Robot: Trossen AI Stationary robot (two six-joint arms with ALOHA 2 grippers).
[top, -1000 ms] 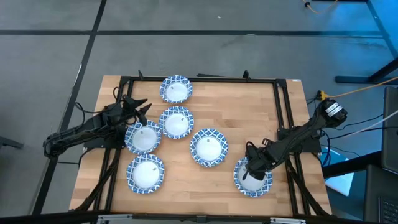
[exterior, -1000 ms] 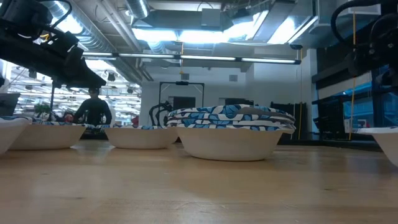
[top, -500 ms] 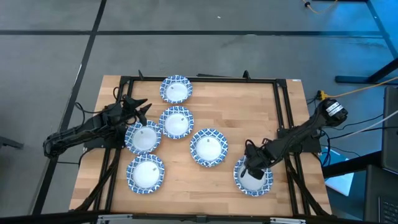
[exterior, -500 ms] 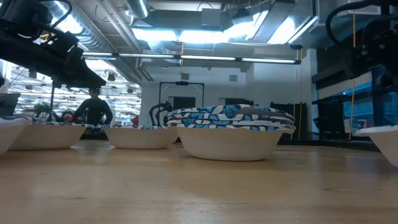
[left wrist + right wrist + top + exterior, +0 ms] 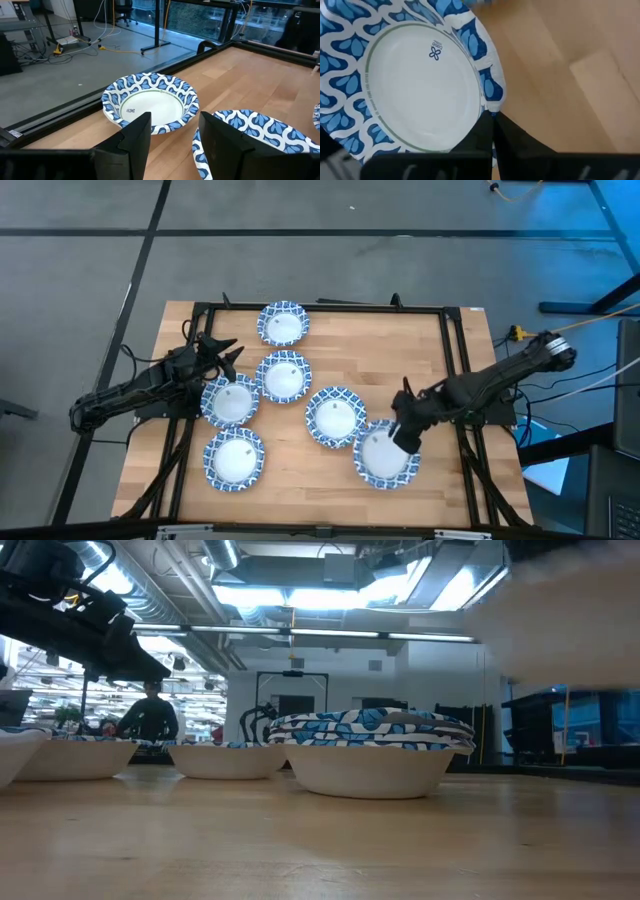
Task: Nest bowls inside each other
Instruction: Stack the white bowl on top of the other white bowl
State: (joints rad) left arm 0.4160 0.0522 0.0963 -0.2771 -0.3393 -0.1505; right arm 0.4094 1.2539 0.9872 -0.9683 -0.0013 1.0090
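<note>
Several white bowls with blue-patterned rims sit base down on the wooden table: one near the far edge, one in front of it, two on the left, and a centre one that the low view shows as a nested stack. My right gripper is shut on another bowl, just right of and nearer than the centre stack. My left gripper hovers open over the left side, just behind the left bowls, touching nothing. My right gripper pinches the bowl's patterned rim between its two fingers, one over the inner face and one under it. It comes from the table's right side, slanting down. The bowl is lifted clear of the table, open side up, and shows blurred in the low view.
A dark metal frame runs around the tabletop. Bare wood lies along the far right part of the table and at the near right corner. A person stands in the room far behind the table.
My right gripper has lifted its bowl off the near right part of the table and carried it toward the table's left, up beside the centre stack. The bowl now hangs clear of the wood. The arm has stretched out.
</note>
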